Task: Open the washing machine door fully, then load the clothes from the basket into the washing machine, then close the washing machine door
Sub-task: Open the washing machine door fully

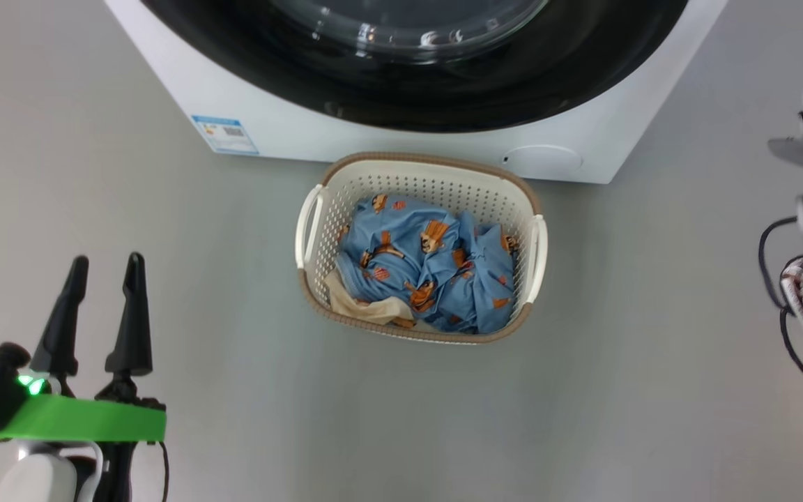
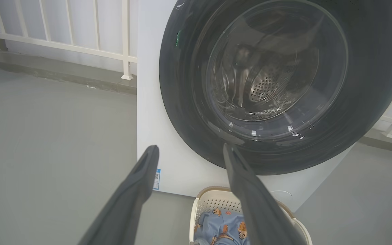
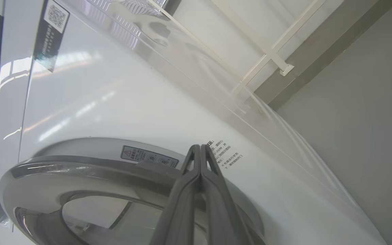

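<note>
at 8 o'clock in the head view the left gripper [image 1: 107, 262] stands released over the floor [image 1: 185, 230]. at centre the basket [image 1: 436, 187] holds the clothes [image 1: 429, 272] — just beneath the washing machine [image 1: 290, 118], the washing machine door [image 1: 443, 104] at 12 o'clock. the right gripper [image 3: 200, 148] is clenched, fingers together short of the door.

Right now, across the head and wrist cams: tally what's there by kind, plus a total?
washing machine: 1
washing machine door: 1
basket: 1
blue bear-print clothes: 1 heap, garment count unclear
cream cloth: 1
grippers: 2 (left gripper open, right gripper shut)
Total: 7
</note>
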Controlling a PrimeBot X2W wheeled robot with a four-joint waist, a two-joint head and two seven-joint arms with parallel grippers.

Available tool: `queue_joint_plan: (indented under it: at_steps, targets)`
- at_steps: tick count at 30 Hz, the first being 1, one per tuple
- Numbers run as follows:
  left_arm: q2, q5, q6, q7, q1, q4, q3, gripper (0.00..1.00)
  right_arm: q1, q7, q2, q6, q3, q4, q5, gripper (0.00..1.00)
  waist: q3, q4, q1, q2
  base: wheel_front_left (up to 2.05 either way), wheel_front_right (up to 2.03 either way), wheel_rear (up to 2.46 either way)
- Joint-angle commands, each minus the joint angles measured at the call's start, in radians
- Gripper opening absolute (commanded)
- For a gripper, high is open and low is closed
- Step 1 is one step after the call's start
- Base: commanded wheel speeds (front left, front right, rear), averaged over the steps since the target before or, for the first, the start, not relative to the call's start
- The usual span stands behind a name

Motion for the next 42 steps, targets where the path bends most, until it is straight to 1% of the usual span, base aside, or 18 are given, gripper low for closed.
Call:
queue_joint_plan:
  at_steps: [1,8,13,17,18,19,25,33,39,42]
  targets:
    - [0.036,-0.01,-0.002,-0.006,-0.038,-0.033,0.036,1.0,-0.04,0.017,-0.001,0.006,0.01,-0.017,0.034,0.0,0.019,0.016,-0.0001,0.0,0.0,0.0,0.0]
    - [0.041,-0.017,-0.002,-0.006,-0.048,-0.042,0.028,1.0,-0.104,0.125,-0.025,0.006,0.023,-0.006,0.158,0.0,0.051,0.033,-0.0001,0.0,0.0,0.0,0.0]
    - [0.043,-0.027,-0.002,-0.006,-0.054,-0.047,0.022,1.0,-0.153,0.193,-0.039,0.006,0.003,-0.004,0.258,0.0,0.07,0.042,-0.0001,0.0,0.0,0.0,0.0]
    - [0.044,-0.031,-0.002,-0.006,-0.056,-0.046,0.015,1.0,-0.176,0.23,-0.045,0.006,0.001,-0.004,0.295,0.0,0.081,0.046,-0.0001,0.0,0.0,0.0,0.0]
    - [0.045,-0.034,-0.002,-0.006,-0.057,-0.045,0.012,1.0,-0.192,0.255,-0.053,0.006,0.001,0.009,0.309,0.0,0.089,0.048,-0.0001,0.0,0.0,0.0,0.0]
    - [0.045,-0.04,-0.002,-0.006,-0.06,-0.045,0.005,1.0,-0.21,0.274,-0.062,0.006,0.006,0.029,0.31,0.0,0.098,0.052,-0.0001,0.0,0.0,0.0,0.0]
    - [0.047,-0.05,-0.002,-0.006,-0.07,-0.051,-0.01,1.0,-0.27,0.314,-0.072,0.006,0.012,0.068,0.313,0.0,0.121,0.063,-0.0001,0.0,0.0,0.0,0.0]
    - [0.039,-0.066,-0.002,-0.006,-0.078,-0.057,-0.021,1.0,-0.351,0.417,-0.086,0.006,0.039,0.137,0.299,0.0,0.147,0.084,-0.0001,0.0,0.0,0.0,0.0]
    - [0.03,-0.073,-0.002,-0.006,-0.081,-0.06,-0.019,1.0,-0.396,0.469,-0.085,0.006,0.039,0.156,0.296,0.0,0.155,0.097,-0.0001,0.0,0.0,0.0,0.0]
    - [0.028,-0.077,-0.002,-0.006,-0.083,-0.06,-0.019,1.0,-0.405,0.506,-0.073,0.006,0.046,0.172,0.295,0.0,0.154,0.101,-0.0001,0.0,0.0,0.0,0.0]
